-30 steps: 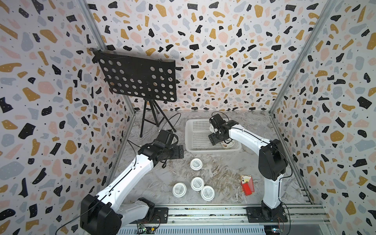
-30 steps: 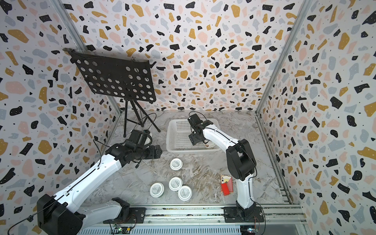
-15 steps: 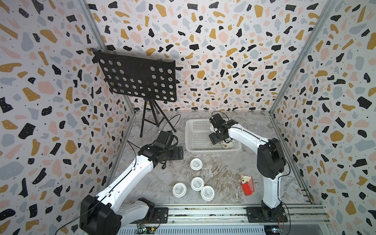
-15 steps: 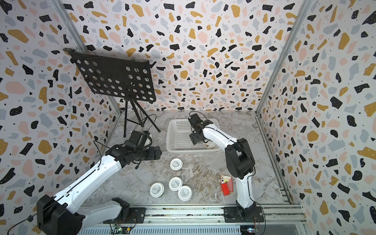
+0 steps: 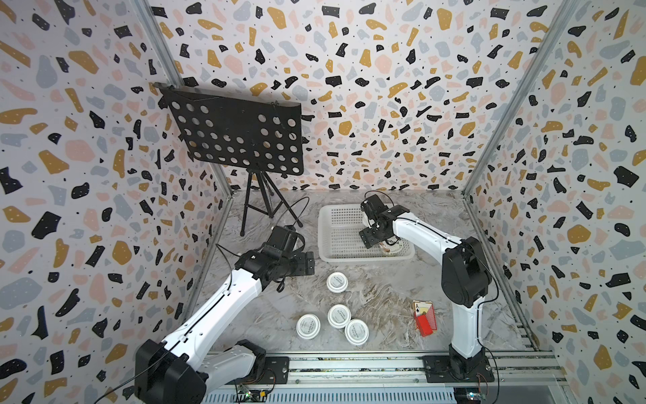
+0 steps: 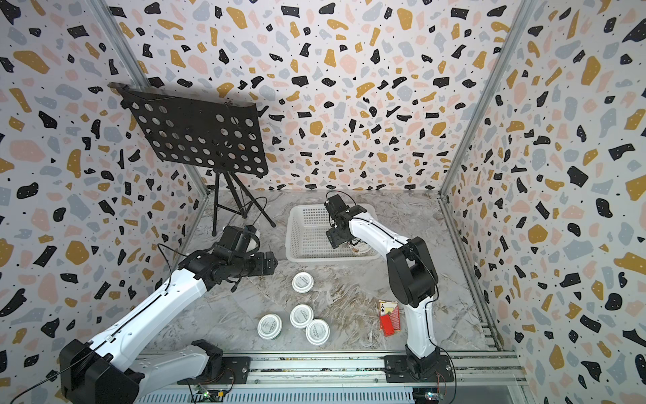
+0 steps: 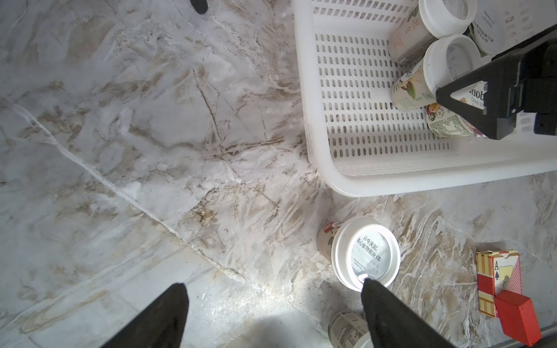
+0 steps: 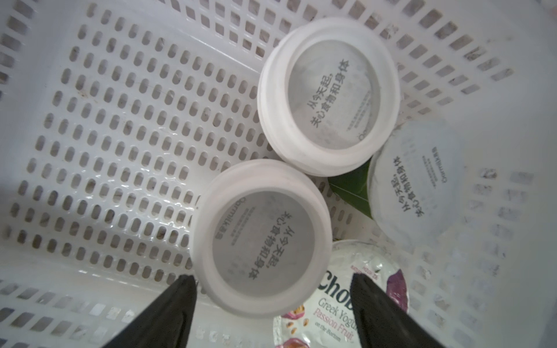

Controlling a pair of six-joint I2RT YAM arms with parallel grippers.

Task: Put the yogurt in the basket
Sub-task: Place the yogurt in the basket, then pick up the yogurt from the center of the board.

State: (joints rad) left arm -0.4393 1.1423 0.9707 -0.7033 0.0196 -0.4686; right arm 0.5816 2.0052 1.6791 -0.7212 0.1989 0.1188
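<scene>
The white basket (image 5: 335,224) (image 6: 307,227) stands at the back middle of the table. Several yogurt cups stand in its right part: two white-lidded ones (image 8: 328,96) (image 8: 262,238), a green-sided one (image 8: 417,186) and a Chobani cup (image 8: 340,301) (image 5: 393,245). My right gripper (image 8: 272,278) (image 5: 379,241) hangs open just above them, its fingers well apart and not touching the nearest lid. Several more white cups stand on the table (image 5: 337,282) (image 5: 339,316) (image 6: 269,325) (image 6: 317,331). My left gripper (image 7: 274,286) (image 5: 307,264) is open and empty over bare table, beside the nearest cup (image 7: 366,251).
A red playing-card box (image 5: 424,316) (image 7: 500,280) lies to the right of the loose cups. A black music stand (image 5: 237,136) on a tripod (image 5: 258,199) stands at the back left. Patterned walls close in three sides, and a metal rail (image 5: 349,363) runs along the front.
Almost nothing: the right arm's elbow has swayed slightly while its gripper stays open in the basket. The left arm has shifted slightly too.
</scene>
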